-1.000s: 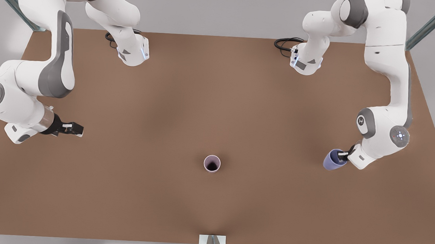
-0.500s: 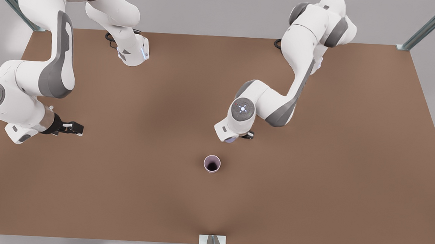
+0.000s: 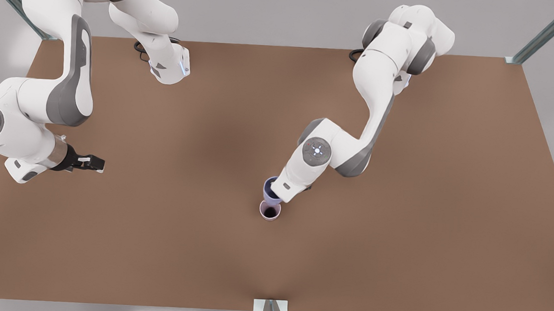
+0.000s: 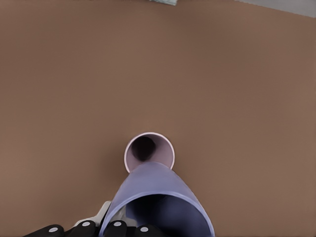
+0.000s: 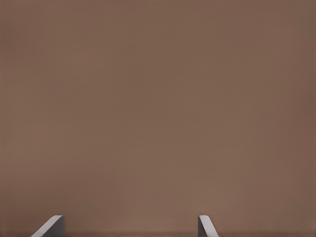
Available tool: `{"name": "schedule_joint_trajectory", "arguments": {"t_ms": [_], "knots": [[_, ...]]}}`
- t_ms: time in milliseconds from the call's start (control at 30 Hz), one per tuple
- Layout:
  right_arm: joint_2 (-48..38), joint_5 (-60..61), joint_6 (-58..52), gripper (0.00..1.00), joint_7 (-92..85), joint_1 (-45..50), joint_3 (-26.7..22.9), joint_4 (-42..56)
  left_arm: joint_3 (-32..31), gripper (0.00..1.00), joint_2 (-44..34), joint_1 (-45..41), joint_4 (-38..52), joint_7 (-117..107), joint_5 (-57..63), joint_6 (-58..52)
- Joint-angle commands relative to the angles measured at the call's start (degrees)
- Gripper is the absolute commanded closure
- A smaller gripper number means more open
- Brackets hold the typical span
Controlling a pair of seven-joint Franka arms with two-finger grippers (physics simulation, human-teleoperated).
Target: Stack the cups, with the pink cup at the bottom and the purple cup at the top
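Purple cup (image 3: 269, 188), small, bluish lavender, handleless and tapered, smooth matte wall: held tilted, long axis leaning off vertical, wide open mouth turned toward the wrist camera (image 4: 158, 207), narrow base aimed down at the pink cup's mouth. Seen in the left wrist view with its base overlapping the near rim of the pink cup; touching or just above cannot be told. Pinched at the rim by the left gripper (image 4: 106, 228), dark fingers (image 4: 118, 228) with round pale studs, one inside the wall and others outside. Pink cup (image 3: 270, 210), small, pale dusty mauve, handleless, tapered, dark inside: upright on the brown tabletop (image 3: 397, 240), mouth up, axis vertical, near the middle of the tabletop's front half (image 4: 149, 152). In the front view, purple cup just behind the pink one, partly hidden by the white wrist. Right gripper (image 3: 94, 163), black, at the front view's left side, well apart from both cups, waiting above bare tabletop; in the right wrist view, two grey fingertips (image 5: 51, 226) spread wide, nothing between them.
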Motion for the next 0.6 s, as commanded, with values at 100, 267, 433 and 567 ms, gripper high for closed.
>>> {"name": "schedule_joint_trajectory", "arguments": {"t_ms": [100,267,433,567], "knots": [[0.01,0.09,-0.1,0.0,-0.34,0.0,0.01,0.02,-0.09,0.79,1.49,0.44,0.12,-15.25,-1.23,10.49],[0.36,0.09,-0.1,0.0,-0.43,0.0,-0.08,0.2,-0.09,0.79,2.19,1.06,-0.14,-14.73,-2.02,10.15],[0.44,0.09,-0.1,0.0,-0.43,-0.08,-0.08,0.2,0.18,0.79,2.11,1.15,-0.75,-11.3,-1.76,6.98],[0.44,0.09,-0.1,0.0,-0.34,-0.08,-0.08,0.2,-0.09,0.79,2.19,1.06,-1.19,-11.48,-2.02,6.28]]}}
